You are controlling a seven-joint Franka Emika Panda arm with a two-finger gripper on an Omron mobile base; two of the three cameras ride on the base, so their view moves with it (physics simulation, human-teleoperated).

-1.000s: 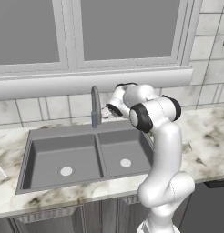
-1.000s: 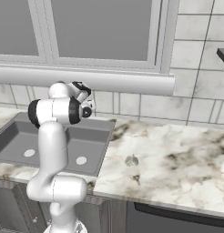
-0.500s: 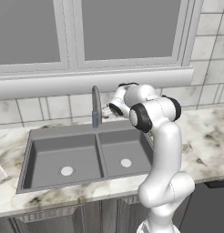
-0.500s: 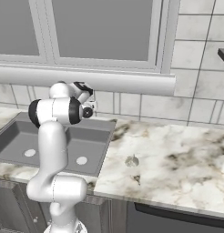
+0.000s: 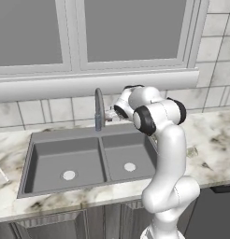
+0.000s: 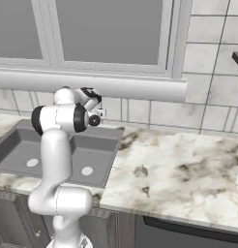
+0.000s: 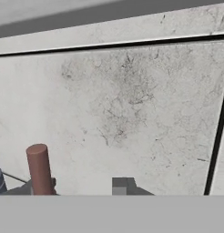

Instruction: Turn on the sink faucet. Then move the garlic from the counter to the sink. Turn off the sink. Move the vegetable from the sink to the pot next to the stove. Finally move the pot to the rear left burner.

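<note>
The white arm's two-finger gripper sits just right of the tall grey gooseneck faucet, at the far rim of the grey double-basin sink. In the hand view a small reddish-brown cylindrical handle stands upright close to the camera, against the pale tiled wall. Whether the claw is spread or pressed together cannot be told from the pictures. The pale garlic bulb lies on the marbled counter, well right of the sink. No water stream shows, so the tap may not have turned; backing away carelessly could knock the handle again. Against the earlier frames, the arm's pose looks almost unchanged.
</note>
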